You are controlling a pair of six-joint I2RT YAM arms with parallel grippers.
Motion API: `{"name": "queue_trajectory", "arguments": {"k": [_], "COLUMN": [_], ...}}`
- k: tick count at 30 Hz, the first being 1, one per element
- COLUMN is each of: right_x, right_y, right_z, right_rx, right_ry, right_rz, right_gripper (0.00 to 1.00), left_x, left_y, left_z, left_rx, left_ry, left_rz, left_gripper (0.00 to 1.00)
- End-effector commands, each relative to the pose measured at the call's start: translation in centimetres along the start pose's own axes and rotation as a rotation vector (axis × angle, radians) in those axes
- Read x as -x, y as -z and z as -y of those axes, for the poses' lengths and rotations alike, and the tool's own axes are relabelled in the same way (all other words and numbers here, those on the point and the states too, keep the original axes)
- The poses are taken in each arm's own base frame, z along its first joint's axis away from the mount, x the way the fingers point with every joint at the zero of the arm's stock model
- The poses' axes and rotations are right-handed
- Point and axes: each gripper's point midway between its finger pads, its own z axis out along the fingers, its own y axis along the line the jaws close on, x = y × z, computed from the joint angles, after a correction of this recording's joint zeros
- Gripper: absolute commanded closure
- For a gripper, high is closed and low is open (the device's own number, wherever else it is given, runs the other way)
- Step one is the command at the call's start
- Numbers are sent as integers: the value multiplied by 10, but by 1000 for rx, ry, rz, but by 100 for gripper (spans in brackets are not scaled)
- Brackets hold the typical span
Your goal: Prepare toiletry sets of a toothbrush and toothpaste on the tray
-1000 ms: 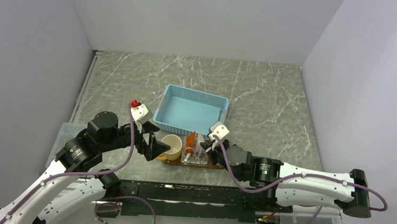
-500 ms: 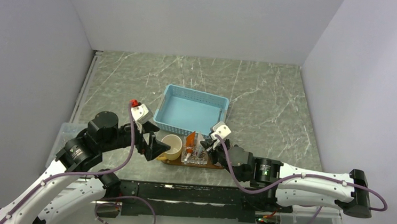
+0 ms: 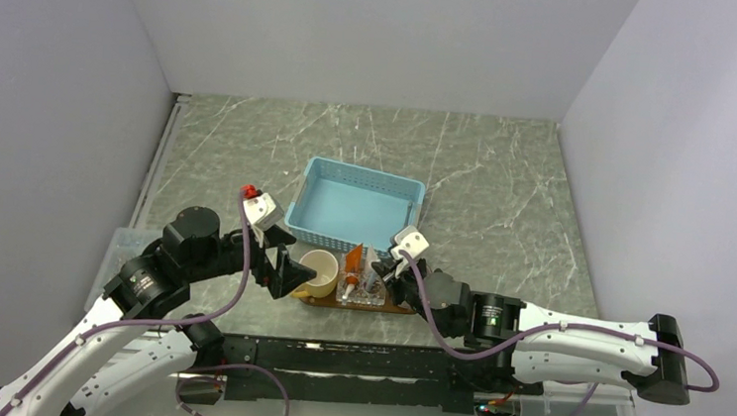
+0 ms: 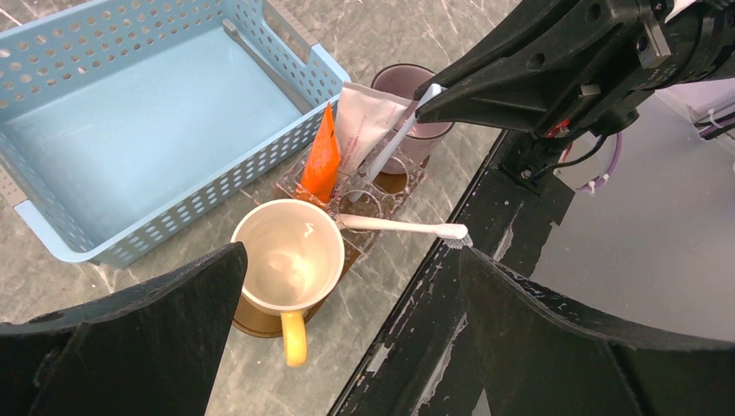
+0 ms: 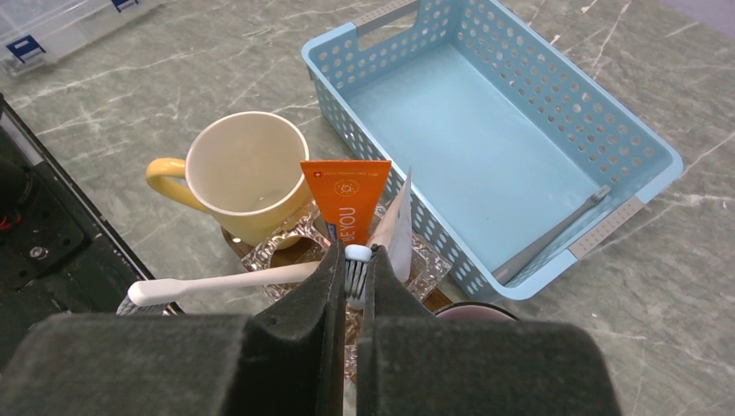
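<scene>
The brown wooden tray (image 3: 402,310) lies at the table's near edge and carries a clear holder (image 5: 282,246). An orange toothpaste tube (image 5: 346,204) and a white tube (image 5: 400,230) stand upright in the holder. My right gripper (image 5: 355,257) is shut on the bristle head of a white toothbrush (image 4: 392,147), which slants down into the holder. A second pale toothbrush (image 4: 400,227) rests across the holder, its head over the tray's near side. My left gripper (image 4: 355,347) hangs wide open over the table, just left of a cream mug (image 4: 286,256).
The blue basket (image 3: 355,205) stands behind the tray, with a grey toothbrush-like stick (image 5: 555,232) in it. The yellow-handled mug sits on the tray's left end. A dark cup (image 4: 418,132) stands at the right end. A clear plastic box (image 3: 123,244) is at the left edge.
</scene>
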Motion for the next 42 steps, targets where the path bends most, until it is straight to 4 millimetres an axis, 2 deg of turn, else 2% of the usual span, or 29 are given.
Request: {"name": "queue_trajectory", "arguments": {"k": [1,6,14,30,42], "right_x": [8,5,5,5,15], "right_y": [1,0,0,2,3], "right_z": [-4,-5,-6,-10,-10], "right_rx": [8,8,8,17,5], "right_ry": [-35,-30,-26,-28,-20], "right_rz": [33,22,18,10,16], "right_gripper": [92,84,79,78,75], "left_x": [6,6,6,6,5], "left_y": [0,0,0,-1,0], "left_z": [2,3,3,3,3], "left_rx": [-16,-18,-17,-19,-20], "left_ry": [-20,-21,-20,-21,-20], "left_rz": [23,23,23,20,18], "left_gripper": [1,1,1,1,1]}}
